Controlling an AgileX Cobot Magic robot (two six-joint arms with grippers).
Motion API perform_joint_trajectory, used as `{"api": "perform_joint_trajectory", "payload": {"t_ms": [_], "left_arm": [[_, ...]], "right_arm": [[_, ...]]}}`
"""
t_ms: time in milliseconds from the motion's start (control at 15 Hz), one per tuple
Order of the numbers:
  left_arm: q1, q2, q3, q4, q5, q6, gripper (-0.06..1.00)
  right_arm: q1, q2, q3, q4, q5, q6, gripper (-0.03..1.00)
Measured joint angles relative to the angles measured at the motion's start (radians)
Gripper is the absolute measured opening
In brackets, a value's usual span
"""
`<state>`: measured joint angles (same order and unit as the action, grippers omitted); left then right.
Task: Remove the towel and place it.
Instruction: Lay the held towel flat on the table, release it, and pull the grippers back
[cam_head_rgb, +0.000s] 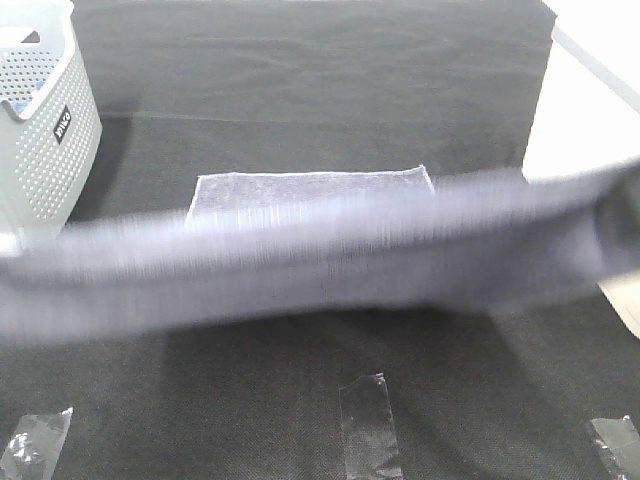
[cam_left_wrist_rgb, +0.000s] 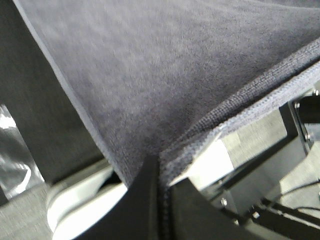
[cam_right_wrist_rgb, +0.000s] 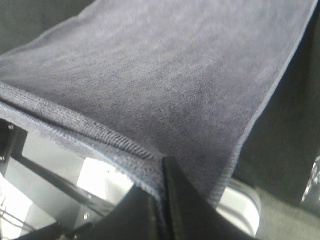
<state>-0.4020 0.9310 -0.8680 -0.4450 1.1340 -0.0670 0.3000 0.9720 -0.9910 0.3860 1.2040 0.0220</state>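
Overhead, the towel (cam_head_rgb: 300, 265) is a blurred band strung across the full width, up off the black cloth (cam_head_rgb: 300, 80). The fingers of both hands are out of frame, so neither gripper shows there. Behind the band a pale flat rectangle (cam_head_rgb: 310, 188) lies on the cloth; can't tell if it's the towel's hanging part or separate.

Wrist views: the left gripper (cam_left_wrist_rgb: 159, 197) is pinched together on the hemmed edge. The right gripper (cam_right_wrist_rgb: 161, 200) is the same, clamped on the hem.

At far left the basket (cam_head_rgb: 45, 120) is cut off by the frame, close to the band's left end. The far cloth is open. The tape strips (cam_head_rgb: 368, 420) sit along the near edge.
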Motion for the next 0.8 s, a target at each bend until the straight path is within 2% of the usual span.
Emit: {"api": "perform_joint_trajectory", "payload": {"t_ms": [467,600,733,800], "left_arm": [[0.006,-0.006,0.256,-0.145,-0.010,0.004,0.00],[-0.042,-0.007,0.297,-0.154,-0.010,0.001,0.00],[-0.148,-0.008,0.334,-0.148,-0.009,-0.074,0.00],[-0.162,-0.008,0.337,-0.145,-0.009,-0.089,0.00]], "right_arm": [[-0.002,0.001,0.228,0.043,-0.003,0.000,0.02],[-0.008,0.001,0.271,0.072,0.004,-0.002,0.02],[-0.011,0.001,0.352,0.100,0.011,-0.011,0.02],[-0.011,0.001,0.362,0.101,0.011,-0.012,0.02]]}}
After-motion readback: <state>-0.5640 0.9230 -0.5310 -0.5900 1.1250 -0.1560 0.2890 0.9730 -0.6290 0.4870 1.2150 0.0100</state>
